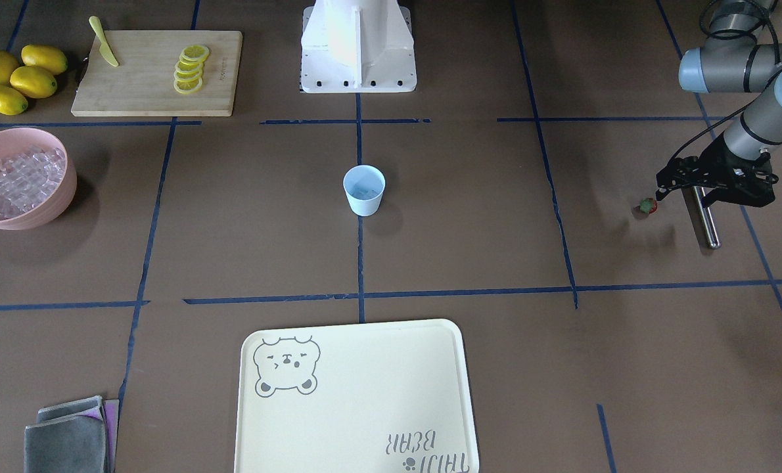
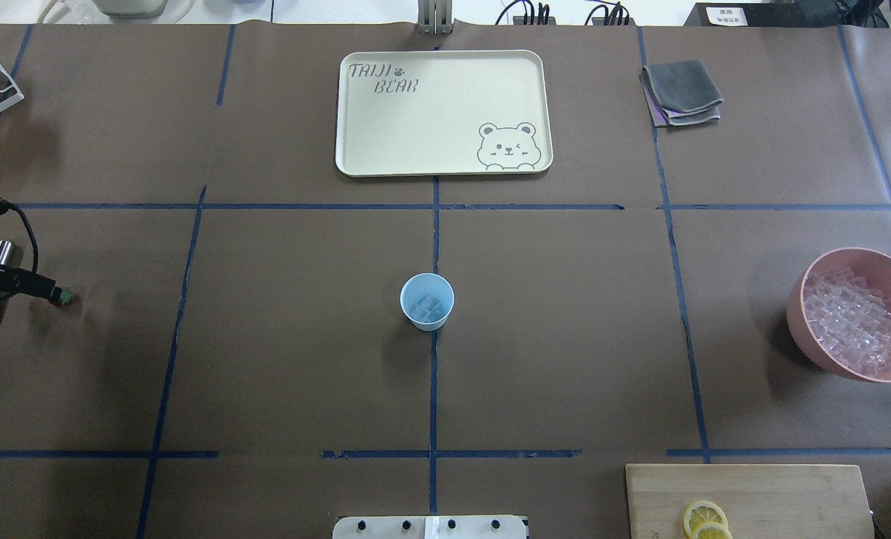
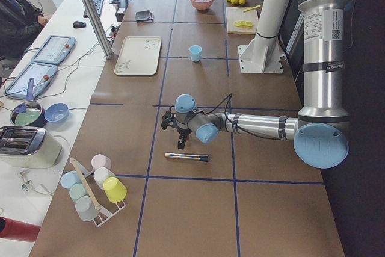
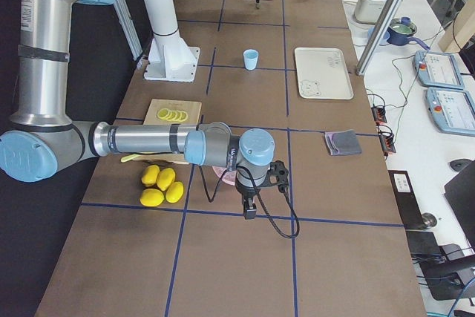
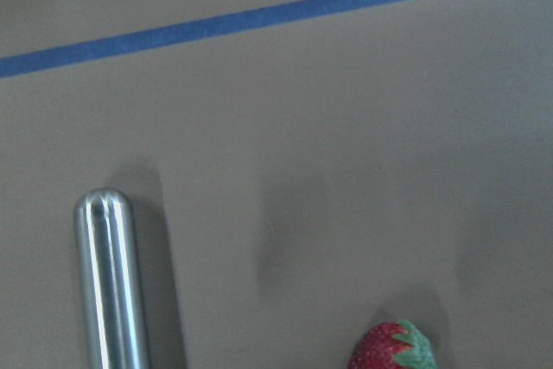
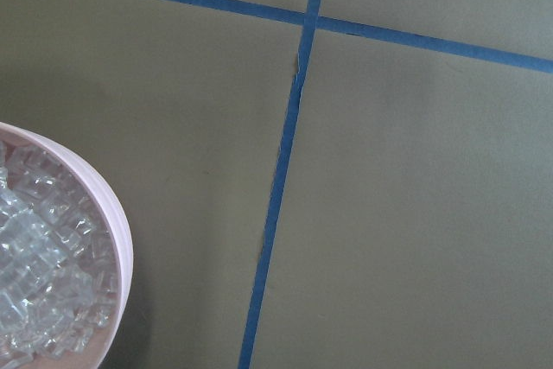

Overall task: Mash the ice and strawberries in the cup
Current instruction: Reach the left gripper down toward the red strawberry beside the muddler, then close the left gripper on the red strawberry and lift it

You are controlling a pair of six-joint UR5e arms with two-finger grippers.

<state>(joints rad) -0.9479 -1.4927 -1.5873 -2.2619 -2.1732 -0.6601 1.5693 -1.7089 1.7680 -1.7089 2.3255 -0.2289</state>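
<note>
1. Overhead exterior, near right corner: the board [image 2: 790, 486] with lemon slices [image 2: 704, 518] runs off the frame. It looks parked out of the way, since this job needs no lemon.
2. Centre of the table: the cup [image 2: 405, 307] stands upright on a tape line, well apart from everything. I judge it was set there so either arm can reach it. Ice [image 2: 425, 305] already lies in its bottom, but the cubes are too glassy to count.
3. Left edge:
   - The strawberry [image 2: 64, 298] lies on the table, not yet in the cup.
   - The left gripper [image 1: 682, 195] hovers over it, spread wide and holding nothing. One fingertip is just beside the berry, but I cannot tell if they touch. I read this as lining up for a pick.
   - The rod [image 1: 710, 226] lies flat just beside the berry, toward the left edge. It is probably the masher, waiting its turn.
4. Right edge:
   - The bowl [image 2: 799, 322] holds the ice supply.
   - The right gripper [image 4: 250, 211] hangs near it on the right-edge side and shows only in the side view. It is wide open.
5. Far edge, middle: the tray [image 2: 430, 127], perhaps for serving.
6. Hard to make out:
   - The overhead frame cuts off most of the left arm.
   - The left wrist view shows no fingers and crops the berry at its bottom.
   - The right wrist view shows only part of the bowl with its ice, and tape.
</note>
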